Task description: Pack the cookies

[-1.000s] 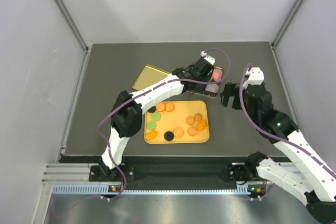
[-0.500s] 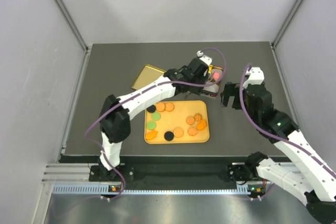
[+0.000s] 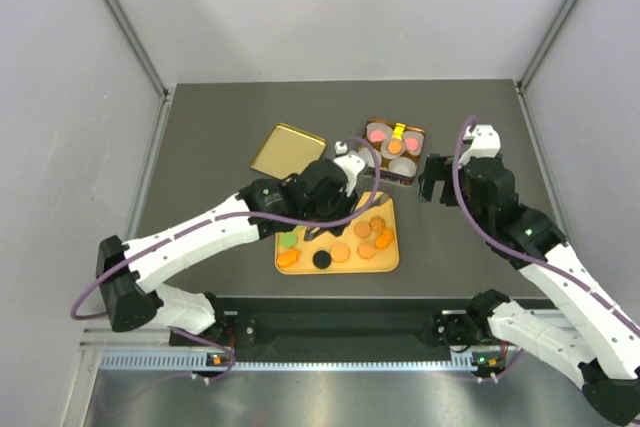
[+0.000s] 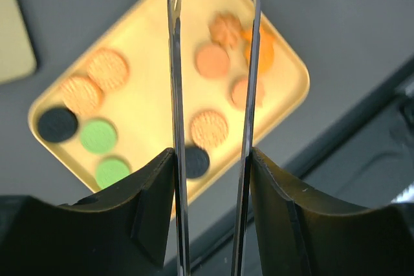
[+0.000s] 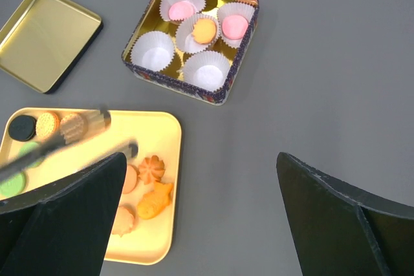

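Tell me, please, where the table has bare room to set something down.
Bare table lies right of the tin and tray, and behind the lid and tin. Crowded: the cookies on the tray, and the narrow gap between tray and tin.

Warm colours on a dark grey counter point(image 5: 310, 82)
The yellow tray point(image 4: 142, 111) carries cookies point(image 4: 210, 128), mostly orange-brown, two green, two black. Beyond the tray is a gold tin point(image 5: 178, 85) with a dark patterned wall, white pleated paper cups point(image 5: 154, 51) holding pink and orange, and a gold lid point(image 5: 45, 37).

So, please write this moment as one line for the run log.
left hand: open, over tray | right hand: open, empty, beside tin | tin: three cookies inside
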You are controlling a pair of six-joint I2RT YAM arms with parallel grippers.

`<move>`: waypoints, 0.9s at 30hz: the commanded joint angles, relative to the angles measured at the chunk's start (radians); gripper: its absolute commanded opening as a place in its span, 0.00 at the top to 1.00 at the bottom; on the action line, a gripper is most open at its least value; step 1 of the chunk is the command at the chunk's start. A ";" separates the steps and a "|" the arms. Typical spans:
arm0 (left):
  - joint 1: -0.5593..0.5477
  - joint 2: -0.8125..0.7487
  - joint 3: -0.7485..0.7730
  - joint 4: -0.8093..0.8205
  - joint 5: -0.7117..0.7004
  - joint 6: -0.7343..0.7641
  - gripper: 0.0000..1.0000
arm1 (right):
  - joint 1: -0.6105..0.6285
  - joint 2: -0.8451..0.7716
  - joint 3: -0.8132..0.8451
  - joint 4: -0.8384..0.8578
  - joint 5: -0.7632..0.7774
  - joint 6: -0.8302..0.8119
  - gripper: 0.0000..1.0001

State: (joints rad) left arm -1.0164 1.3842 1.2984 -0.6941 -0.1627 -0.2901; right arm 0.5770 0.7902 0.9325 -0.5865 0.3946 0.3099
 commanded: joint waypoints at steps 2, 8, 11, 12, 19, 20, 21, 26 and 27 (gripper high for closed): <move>-0.074 -0.080 -0.089 -0.080 0.048 -0.040 0.48 | -0.011 0.012 0.023 0.043 0.004 0.009 0.00; -0.131 -0.122 -0.148 -0.140 0.051 -0.069 0.48 | -0.011 0.018 0.014 0.050 0.009 0.015 0.00; -0.152 -0.126 -0.159 -0.160 0.043 -0.073 0.48 | -0.012 0.024 0.012 0.051 0.009 0.017 0.00; -0.157 -0.122 -0.160 -0.163 0.043 -0.075 0.48 | -0.011 0.027 0.012 0.051 0.010 0.017 0.00; -0.189 -0.079 -0.160 -0.174 0.023 -0.084 0.48 | -0.011 0.030 0.006 0.054 0.013 0.014 0.00; -0.191 -0.074 -0.159 -0.174 0.016 -0.084 0.48 | -0.011 0.030 0.006 0.054 0.010 0.012 0.00; -0.192 -0.064 -0.159 -0.173 0.014 -0.083 0.48 | -0.011 0.030 0.006 0.056 0.012 0.011 0.00; -0.192 -0.027 -0.160 -0.159 0.011 -0.078 0.47 | -0.011 0.021 0.002 0.053 0.012 0.008 0.00; -0.191 -0.024 -0.159 -0.157 0.009 -0.077 0.47 | -0.011 0.020 -0.001 0.053 0.012 0.006 0.00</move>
State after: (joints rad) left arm -1.2045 1.3499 1.1404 -0.8673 -0.1326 -0.3649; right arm 0.5747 0.8211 0.9302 -0.5663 0.3954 0.3168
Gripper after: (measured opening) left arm 0.527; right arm 0.996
